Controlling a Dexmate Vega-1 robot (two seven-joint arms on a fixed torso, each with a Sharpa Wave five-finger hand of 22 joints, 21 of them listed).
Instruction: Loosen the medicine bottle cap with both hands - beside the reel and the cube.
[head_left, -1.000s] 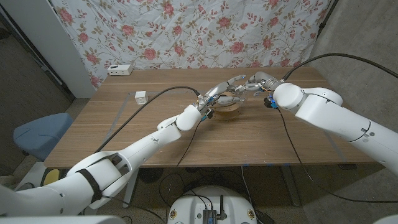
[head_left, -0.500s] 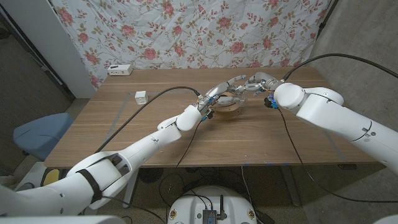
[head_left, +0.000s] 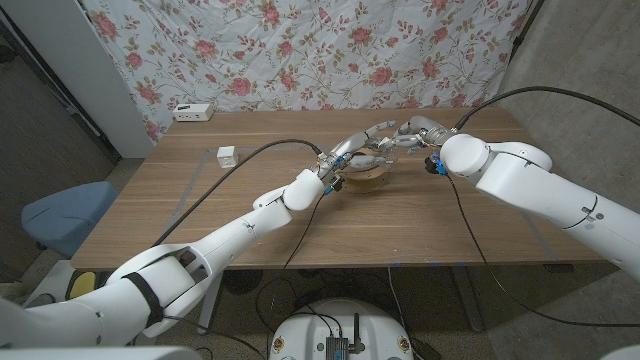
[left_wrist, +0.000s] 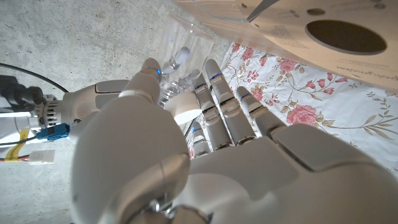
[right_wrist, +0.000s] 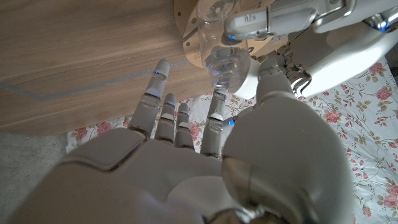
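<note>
Above the round wooden reel (head_left: 366, 176) at surface centre, both hands grip the clear plastic medicine bottle (right_wrist: 225, 61) — left hand (head_left: 352, 148) on body, right hand (head_left: 412, 132) at white cap (right_wrist: 250, 84); steady w/ left, twist right only.

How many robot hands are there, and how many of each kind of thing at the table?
Robot hands: 2, left hand and right hand
bottle: 1
reel: 1
cube: 1
white box: 1
Total: 6
</note>
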